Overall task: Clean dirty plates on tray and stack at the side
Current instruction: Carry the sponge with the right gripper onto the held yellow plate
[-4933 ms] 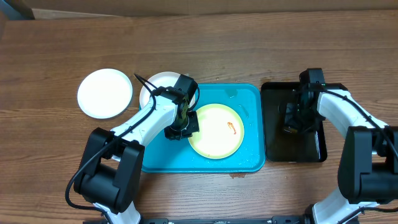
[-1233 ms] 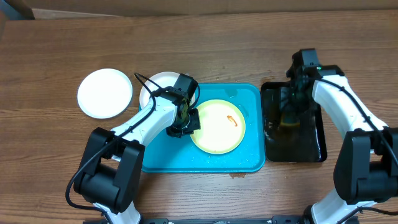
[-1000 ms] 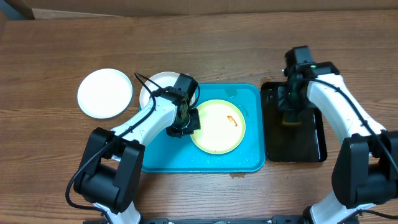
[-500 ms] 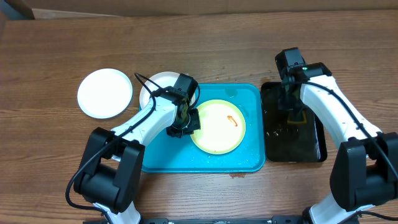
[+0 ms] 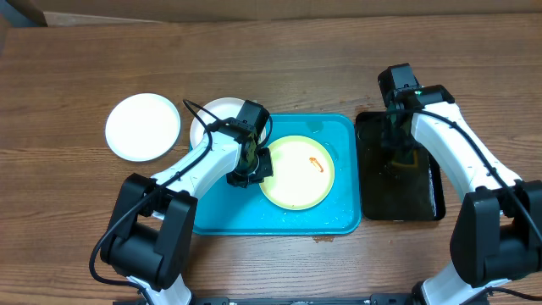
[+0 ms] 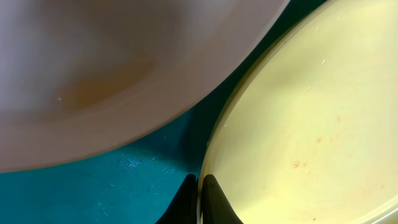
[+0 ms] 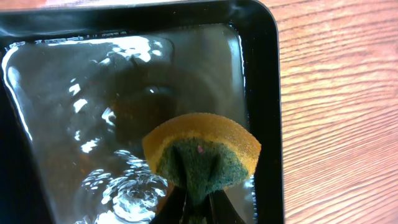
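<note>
Right gripper [image 7: 198, 208] pinches a sponge [image 7: 202, 155] over the black water tray [image 7: 267, 93]; left gripper [image 6: 199, 190] clamps the yellow plate [image 5: 296, 174] at its 9 o'clock rim, on the blue tray [image 5: 339, 219]. Wetting looks done; next, carry the sponge toward 9 o'clock onto the orange smear [image 5: 314, 164].

We see a pale yellow round plate [image 5: 296, 182] with an orange smear [image 5: 315, 163] lying in the bright turquoise rectangular plastic tray [image 5: 218, 213], with the left gripper [image 5: 254, 174] at the plate's left rim. On the brown wooden table [image 5: 271, 59], one white round plate [image 5: 142, 127] lies well to the left. A second white plate [image 5: 216, 112] sits by the tray's far-left corner, partly under the arm. The right gripper [image 5: 403, 152] hangs over the narrow black tray [image 5: 423, 199] with a yellowish sponge [image 5: 406, 159] at its tips.
</note>
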You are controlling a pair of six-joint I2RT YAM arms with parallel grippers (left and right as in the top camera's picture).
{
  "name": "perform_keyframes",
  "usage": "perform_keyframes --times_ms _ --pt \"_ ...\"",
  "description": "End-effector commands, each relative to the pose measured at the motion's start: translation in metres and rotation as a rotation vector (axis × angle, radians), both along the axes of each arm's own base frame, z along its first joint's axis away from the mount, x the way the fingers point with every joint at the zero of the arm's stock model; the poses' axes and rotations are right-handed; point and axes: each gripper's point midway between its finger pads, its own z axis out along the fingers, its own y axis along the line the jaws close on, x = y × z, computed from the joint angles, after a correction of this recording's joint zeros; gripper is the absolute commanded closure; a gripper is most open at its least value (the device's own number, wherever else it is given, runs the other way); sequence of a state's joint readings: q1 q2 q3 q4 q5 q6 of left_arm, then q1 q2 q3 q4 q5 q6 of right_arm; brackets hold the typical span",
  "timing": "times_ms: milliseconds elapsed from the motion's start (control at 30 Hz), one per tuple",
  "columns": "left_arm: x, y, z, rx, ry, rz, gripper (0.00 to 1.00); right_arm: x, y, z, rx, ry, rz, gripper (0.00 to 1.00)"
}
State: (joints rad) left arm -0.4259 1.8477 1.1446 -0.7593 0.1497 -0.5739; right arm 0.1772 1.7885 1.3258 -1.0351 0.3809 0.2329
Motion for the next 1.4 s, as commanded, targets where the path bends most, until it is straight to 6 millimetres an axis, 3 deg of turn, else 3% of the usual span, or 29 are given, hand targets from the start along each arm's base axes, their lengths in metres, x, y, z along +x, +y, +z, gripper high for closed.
perform_keyframes --times_ms 0,167,333,533,700,967,1133,1367 --pt "-0.005 -0.002 -0.001 -0.003 0.011 -0.009 0.96 0.011 0.007 0.017 0.065 -0.085 -0.043 0.96" --pt "-0.005 -0.002 -0.001 -0.004 0.01 -0.009 0.96 0.017 0.019 0.043 0.092 -0.078 0.022 0.96" --pt "-0.005 -0.002 -0.001 -0.005 0.009 -0.008 0.96 0.015 0.085 0.07 0.364 -0.043 0.214 0.96" --pt "-0.005 -0.002 -0.001 -0.005 0.009 -0.009 0.96 0.003 0.146 0.064 0.414 -0.016 0.376 0.96" --pt "-0.005 -0.002 -0.001 -0.004 0.009 -0.009 0.96 -0.004 0.177 0.048 0.264 -0.009 0.486 0.96" --pt "-0.005 -0.002 -0.001 -0.004 0.009 -0.009 0.96 -0.005 0.196 0.011 -0.002 0.016 0.581 0.96" --pt "-0.006 -0.002 -0.001 -0.003 0.012 -0.009 0.96 0.002 0.186 -0.009 -0.131 0.026 0.551 0.96" --pt "-0.006 -0.002 -0.001 -0.003 0.012 -0.01 0.96 0.004 0.184 -0.031 -0.143 0.065 0.547 0.96"
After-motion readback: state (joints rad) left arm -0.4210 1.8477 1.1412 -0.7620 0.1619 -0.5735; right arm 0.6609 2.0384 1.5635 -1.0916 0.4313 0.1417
